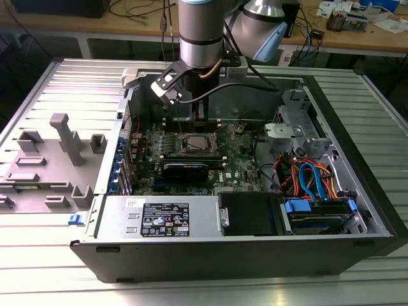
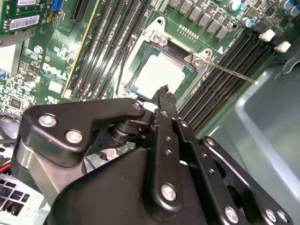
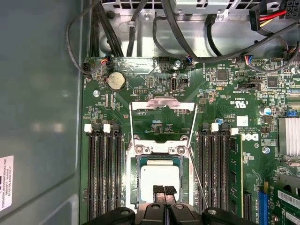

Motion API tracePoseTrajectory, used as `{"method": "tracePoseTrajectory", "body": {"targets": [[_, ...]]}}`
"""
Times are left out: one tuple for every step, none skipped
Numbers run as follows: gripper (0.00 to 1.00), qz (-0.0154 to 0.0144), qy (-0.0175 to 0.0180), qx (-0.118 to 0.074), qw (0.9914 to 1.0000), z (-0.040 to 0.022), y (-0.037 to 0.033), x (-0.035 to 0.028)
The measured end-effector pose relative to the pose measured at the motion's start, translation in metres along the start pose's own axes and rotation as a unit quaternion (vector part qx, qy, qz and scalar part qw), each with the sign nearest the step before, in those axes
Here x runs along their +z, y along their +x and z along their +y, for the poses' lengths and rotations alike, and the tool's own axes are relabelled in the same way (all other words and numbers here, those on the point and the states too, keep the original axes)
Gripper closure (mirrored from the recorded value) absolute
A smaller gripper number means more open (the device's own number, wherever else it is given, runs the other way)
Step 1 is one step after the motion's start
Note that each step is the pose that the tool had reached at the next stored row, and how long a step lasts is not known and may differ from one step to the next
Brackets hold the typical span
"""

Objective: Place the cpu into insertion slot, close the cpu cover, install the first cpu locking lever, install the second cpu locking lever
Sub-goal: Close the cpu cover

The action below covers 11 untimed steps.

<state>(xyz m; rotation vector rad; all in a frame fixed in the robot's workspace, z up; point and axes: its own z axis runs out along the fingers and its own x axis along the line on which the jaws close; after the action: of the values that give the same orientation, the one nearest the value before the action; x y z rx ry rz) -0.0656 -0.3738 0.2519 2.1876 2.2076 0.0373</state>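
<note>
**Q:** How do the jaws stand?

**A:** The gripper has its two fingertips clenched together, grasping nothing.

**Q:** Where is the cpu relative to them?

**A:** The cpu lies just beyond the tips, seated in the insertion slot. Contact cannot be judged. In the exterior view this spot is just above frame centre.

**Q:** Its appearance?

**A:** It is square with a pale silver-grey top, inside a dark frame. The cpu cover stands swung open. A thin locking lever angles away over the memory slots.

A slatted metal table carries a computer case and grey fixture.
</note>
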Motion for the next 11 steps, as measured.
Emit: {"method": "tracePoseTrajectory", "body": {"targets": [[0.89, 0.0, 0.0, 0.0, 1.0, 0.0001, 0.0, -0.0019], [0.89, 0.0, 0.0, 0.0, 1.0, 0.0001, 0.0, -0.0027], [0.89, 0.0, 0.0, 0.0, 1.0, 0.0002, 0.0, -0.0042], [0.89, 0.0, 0.0, 0.0, 1.0, 0.0002, 0.0, -0.0051], [0.89, 0.0, 0.0, 0.0, 1.0, 0.0003, 0.0, -0.0059], [0.89, 0.0001, 0.0, 0.0, 1.0, 0.0003, 0.0, -0.0065], [0.89, 0.0, 0.0, 0.0, 1.0, 0.0003, 0.0, -0.007], [0.89, 0.0, 0.0, 0.0, 1.0, 0.0003, -0.0001, -0.0077], [0.89, 0.0, 0.0, 0.0, 1.0, 0.0003, -0.0001, -0.0081], [0.89, 0.0, -0.0001, 0.0, 1.0, 0.0004, -0.0001, -0.0083], [0.89, 0.0001, 0.0, 0.0, 1.0, 0.0004, 0.0, -0.0083]]}}
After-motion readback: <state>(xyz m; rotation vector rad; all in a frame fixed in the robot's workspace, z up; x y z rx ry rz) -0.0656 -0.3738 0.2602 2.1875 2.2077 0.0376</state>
